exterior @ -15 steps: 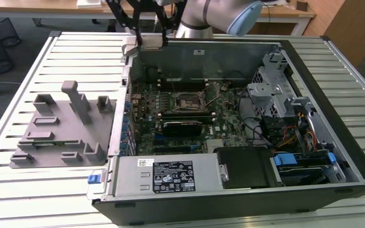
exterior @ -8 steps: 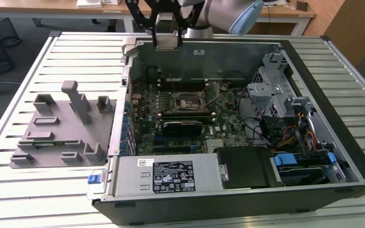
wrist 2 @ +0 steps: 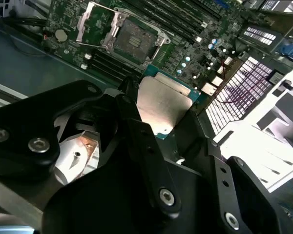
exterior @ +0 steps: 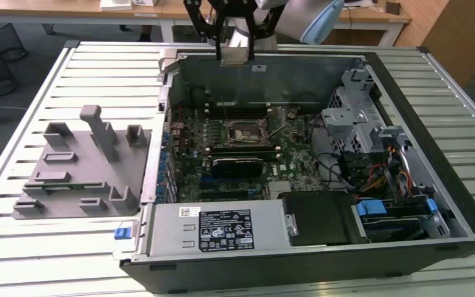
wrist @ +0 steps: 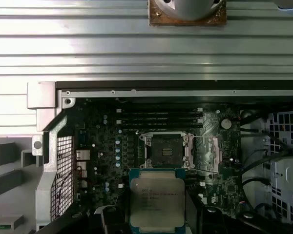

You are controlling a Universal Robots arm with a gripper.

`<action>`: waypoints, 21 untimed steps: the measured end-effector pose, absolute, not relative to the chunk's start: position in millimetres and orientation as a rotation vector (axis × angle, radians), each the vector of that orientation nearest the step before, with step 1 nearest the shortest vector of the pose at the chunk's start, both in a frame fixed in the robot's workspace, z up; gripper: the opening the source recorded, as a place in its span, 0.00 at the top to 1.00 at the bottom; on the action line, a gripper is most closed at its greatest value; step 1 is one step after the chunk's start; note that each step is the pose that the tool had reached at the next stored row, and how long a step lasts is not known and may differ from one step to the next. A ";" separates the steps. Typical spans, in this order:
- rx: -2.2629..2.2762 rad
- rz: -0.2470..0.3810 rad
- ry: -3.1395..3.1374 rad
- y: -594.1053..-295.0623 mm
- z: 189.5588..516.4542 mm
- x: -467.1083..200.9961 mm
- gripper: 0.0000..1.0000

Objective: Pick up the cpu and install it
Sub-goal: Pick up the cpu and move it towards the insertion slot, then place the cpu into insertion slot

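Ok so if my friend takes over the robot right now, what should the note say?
Gripper: jaws shut on the cpu, gripping it by its edges, silvery top facing both wrist cameras.
Where things are: the cpu hangs in the air over the open computer case, near the edge at the top of the exterior view. The socket on the motherboard is open and empty, with its metal frame swung aside.
Done: the cpu is picked up.
Left: the cpu is not in the socket yet.
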State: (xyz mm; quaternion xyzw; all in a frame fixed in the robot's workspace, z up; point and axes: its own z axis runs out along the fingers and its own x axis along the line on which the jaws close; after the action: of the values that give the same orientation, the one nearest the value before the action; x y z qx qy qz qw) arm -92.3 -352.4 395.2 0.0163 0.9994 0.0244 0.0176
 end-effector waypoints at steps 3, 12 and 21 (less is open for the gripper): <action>0.051 0.076 3.105 -352.4 395.2 -86.1 0.46; 0.079 0.072 3.104 -352.4 395.1 -81.8 0.46; 0.383 0.066 3.077 -352.3 394.3 -81.8 0.46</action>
State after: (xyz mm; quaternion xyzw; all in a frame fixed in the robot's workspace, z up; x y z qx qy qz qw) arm -81.8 -352.3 394.3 0.1236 0.9919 0.0213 0.0201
